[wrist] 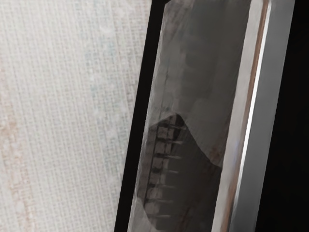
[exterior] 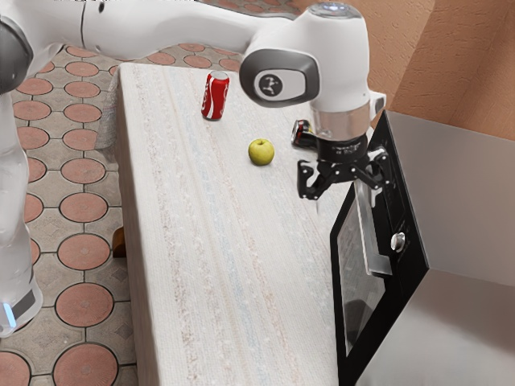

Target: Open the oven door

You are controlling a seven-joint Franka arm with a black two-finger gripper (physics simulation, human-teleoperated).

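Firstly, one black two-finger gripper (exterior: 344, 191), fingers apart, near the handle (exterior: 364, 233); a squarely straddled bar, then steady outward pull, seemed advisable. Oven door (exterior: 366, 310), apparently shut, stood beside the cream woven tablecloth (exterior: 201, 257). Also listed: yellow-green apple (exterior: 261, 152), terracotta-patterned floor (exterior: 84, 251), orange-brown wall (exterior: 475, 80).

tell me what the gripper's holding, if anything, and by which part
Nothing is held: the gripper is open, its fingers wide apart near the oven handle, not clasping it.
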